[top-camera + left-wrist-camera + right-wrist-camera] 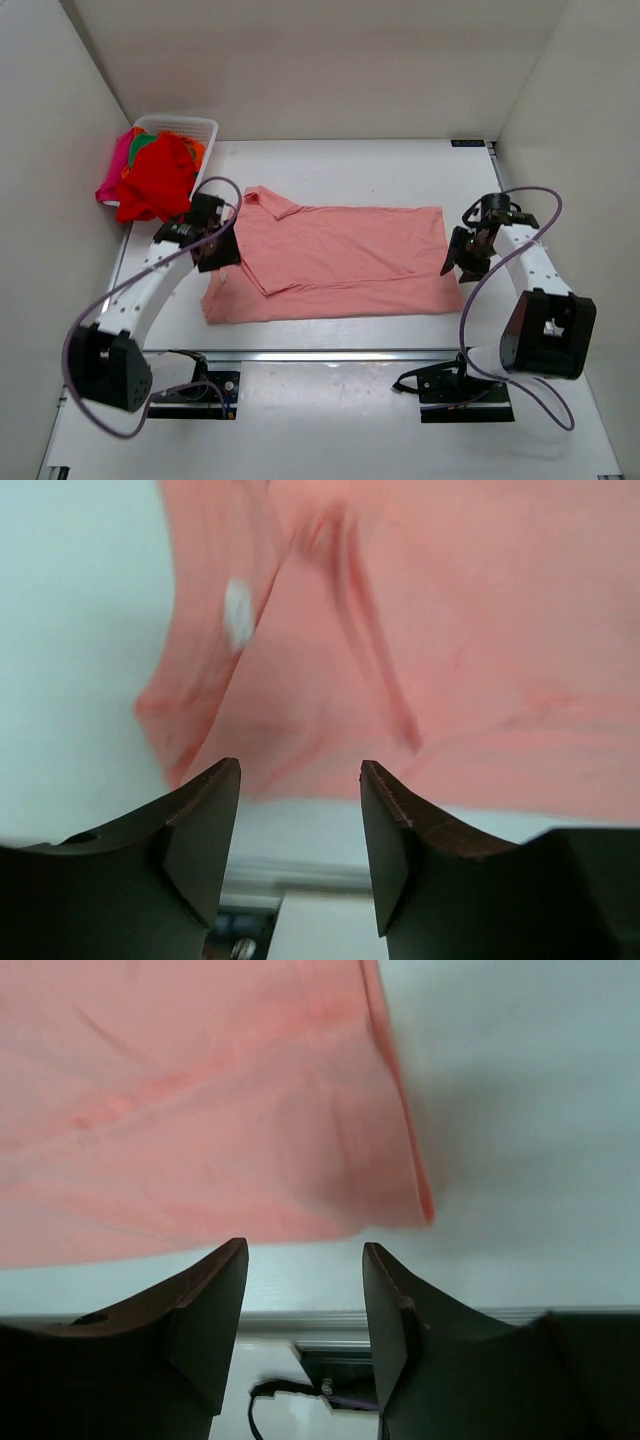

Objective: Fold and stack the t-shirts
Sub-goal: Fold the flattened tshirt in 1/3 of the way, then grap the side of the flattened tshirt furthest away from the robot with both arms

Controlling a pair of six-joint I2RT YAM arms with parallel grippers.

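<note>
The salmon-pink t-shirt point(340, 262) lies folded lengthwise across the middle of the table, collar end at the left. My left gripper point(218, 255) hovers over its left edge, open, nothing between the fingers; in the left wrist view the shirt point(420, 630) with its small white tag fills the picture above the left gripper point(300, 780). My right gripper point(462, 262) hangs at the shirt's right edge, open and empty; the right wrist view shows the shirt's hem corner point(200, 1100) just beyond the right gripper point(305, 1260). A red t-shirt point(156, 180), a magenta one point(113, 170) and an orange/green one point(140, 146) are heaped at the basket.
A white lattice basket point(190, 127) stands at the back left corner, with the heap spilling over its front. White walls close in the table on the left, back and right. The table's front rail point(330, 355) runs just beyond the arm bases.
</note>
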